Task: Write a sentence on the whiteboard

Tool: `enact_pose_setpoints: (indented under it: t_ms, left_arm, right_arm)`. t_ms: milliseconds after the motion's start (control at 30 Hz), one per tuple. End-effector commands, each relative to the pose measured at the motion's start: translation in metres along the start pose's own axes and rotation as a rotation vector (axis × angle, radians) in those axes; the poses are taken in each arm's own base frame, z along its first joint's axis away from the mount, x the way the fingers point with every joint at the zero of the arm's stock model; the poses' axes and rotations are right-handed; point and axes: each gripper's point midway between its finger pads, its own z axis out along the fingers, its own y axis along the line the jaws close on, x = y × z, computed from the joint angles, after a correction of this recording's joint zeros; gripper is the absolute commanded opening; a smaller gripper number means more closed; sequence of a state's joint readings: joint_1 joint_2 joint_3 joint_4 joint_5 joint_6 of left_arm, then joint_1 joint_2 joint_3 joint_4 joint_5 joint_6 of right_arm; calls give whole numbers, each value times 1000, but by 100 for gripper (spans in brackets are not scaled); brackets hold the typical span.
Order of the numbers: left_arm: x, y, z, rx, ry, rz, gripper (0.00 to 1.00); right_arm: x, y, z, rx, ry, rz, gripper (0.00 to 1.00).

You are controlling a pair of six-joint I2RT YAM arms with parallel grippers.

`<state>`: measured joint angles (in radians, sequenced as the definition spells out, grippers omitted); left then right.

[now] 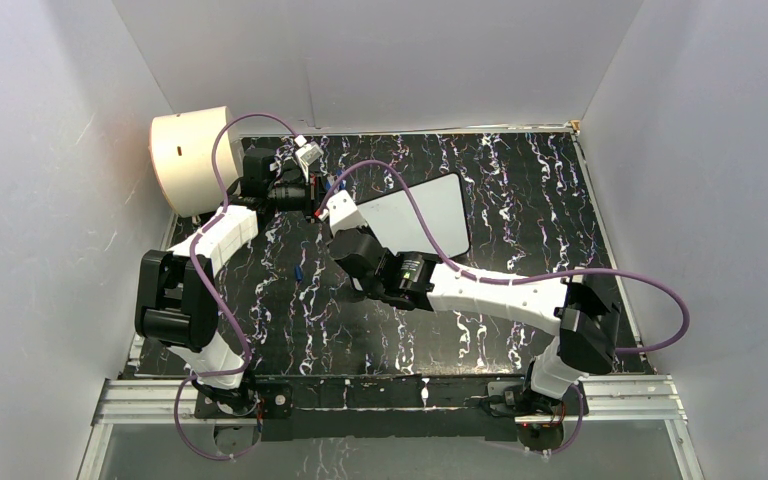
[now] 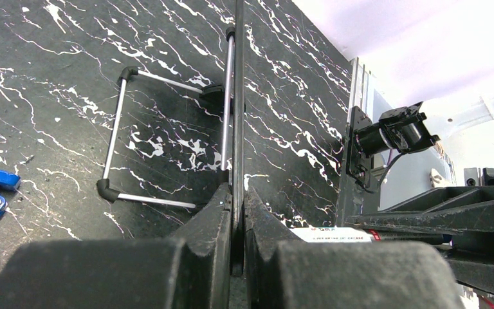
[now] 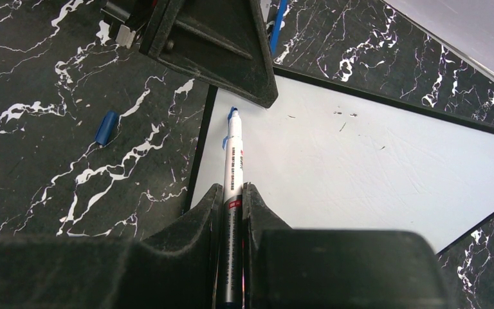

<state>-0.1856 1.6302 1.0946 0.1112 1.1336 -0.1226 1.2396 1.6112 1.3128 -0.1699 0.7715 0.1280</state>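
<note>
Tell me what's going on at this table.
The left arm has its jaws shut on the edge of the whiteboard, apparently steadying it. The right arm has its jaws shut on an uncapped marker, whose blue tip sits over the board just inside its edge. Some blue strokes show on the board already. A blue cap lies on the table beside it.

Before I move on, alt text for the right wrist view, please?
The jaws of the right gripper clamp a white marker, its blue tip at a corner of the whiteboard, near small blue marks. A blue cap lies on the dark table beside it.
</note>
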Motion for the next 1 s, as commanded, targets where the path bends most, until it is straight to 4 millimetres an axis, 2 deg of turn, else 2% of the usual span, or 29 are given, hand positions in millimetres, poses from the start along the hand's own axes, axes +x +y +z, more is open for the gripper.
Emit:
enact_pose_setpoints:
  t_ms: [0, 267, 967]
  left_arm:
    - [-12, -18, -5, 20, -17, 56, 0]
    - [-12, -19, -5, 24, -17, 58, 0]
    - [-12, -18, -5, 23, -16, 55, 0]
  right_arm:
    - [-15, 0, 3, 2, -36, 42, 0]
    - [-15, 1, 5, 7, -39, 38, 0]
    - [-8, -22, 2, 90, -22, 51, 0]
